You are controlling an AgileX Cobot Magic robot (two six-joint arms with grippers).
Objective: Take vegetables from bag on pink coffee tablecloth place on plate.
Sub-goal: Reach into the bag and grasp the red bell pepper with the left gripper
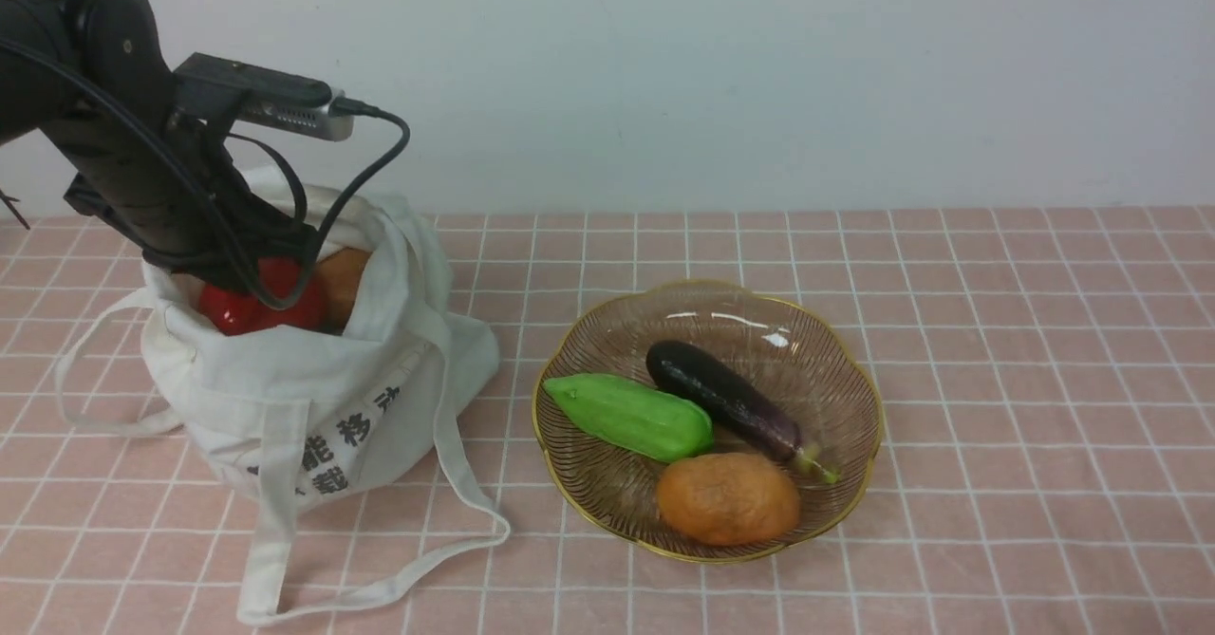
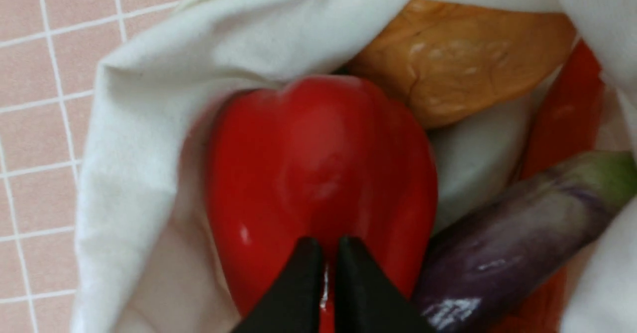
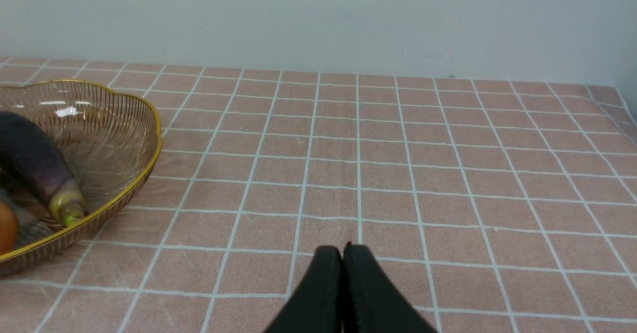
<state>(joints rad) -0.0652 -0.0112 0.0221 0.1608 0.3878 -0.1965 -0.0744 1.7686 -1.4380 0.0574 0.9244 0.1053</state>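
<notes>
The white bag (image 1: 313, 398) stands on the pink tablecloth (image 1: 997, 379) at the left. My left gripper (image 2: 326, 253) is inside the bag's mouth, fingertips nearly together, right over the red bell pepper (image 2: 318, 173), holding nothing. The bag also holds a potato (image 2: 463, 59), a purple eggplant (image 2: 522, 233) and another red piece (image 2: 562, 114). The pepper (image 1: 256, 308) and potato (image 1: 344, 279) also show in the front view. The plate (image 1: 854, 369) holds a green gourd (image 1: 631, 415), an eggplant (image 1: 726, 398) and a potato (image 1: 726, 499). My right gripper (image 3: 342, 253) is shut and empty above the cloth, right of the plate (image 3: 144, 119).
The bag's long straps (image 1: 456, 521) trail on the cloth toward the front, between bag and plate. A pale wall (image 1: 759, 75) runs along the back of the table. My left arm and its cable (image 1: 370, 160) hang over the bag.
</notes>
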